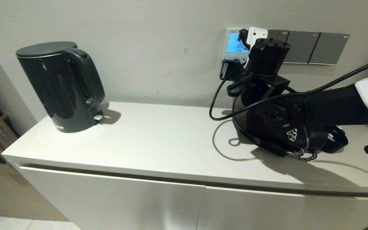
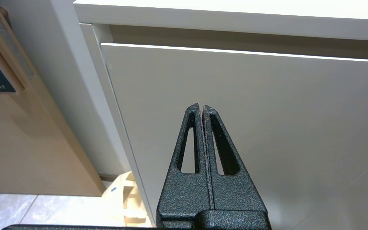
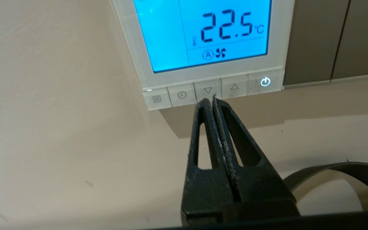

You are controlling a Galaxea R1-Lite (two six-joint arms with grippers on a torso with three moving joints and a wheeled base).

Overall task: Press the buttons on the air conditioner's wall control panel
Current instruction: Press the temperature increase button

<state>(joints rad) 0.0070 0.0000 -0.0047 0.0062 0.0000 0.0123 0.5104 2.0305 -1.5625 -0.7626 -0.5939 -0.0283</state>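
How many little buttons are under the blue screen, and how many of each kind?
Menu button: 1
Clock button: 1
Down-arrow button, with the shut right gripper at its lower edge: 1
Up-arrow button: 1
Power button: 1
Total on the wall control panel: 5 buttons

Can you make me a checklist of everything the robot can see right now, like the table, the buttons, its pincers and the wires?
Surface: white cabinet top, kettle at its left end.
Job's things: wall control panel lit blue, showing 22.5; buttons in a row under the screen.
Clutter: black kettle, lid closed.
Grippers: right pincer shut, tips at the down-arrow button; left pincer shut, low before the cabinet front.
Cables: black cable looping by the right arm.
Surroundings: beige wall, grey switch plates beside the panel.
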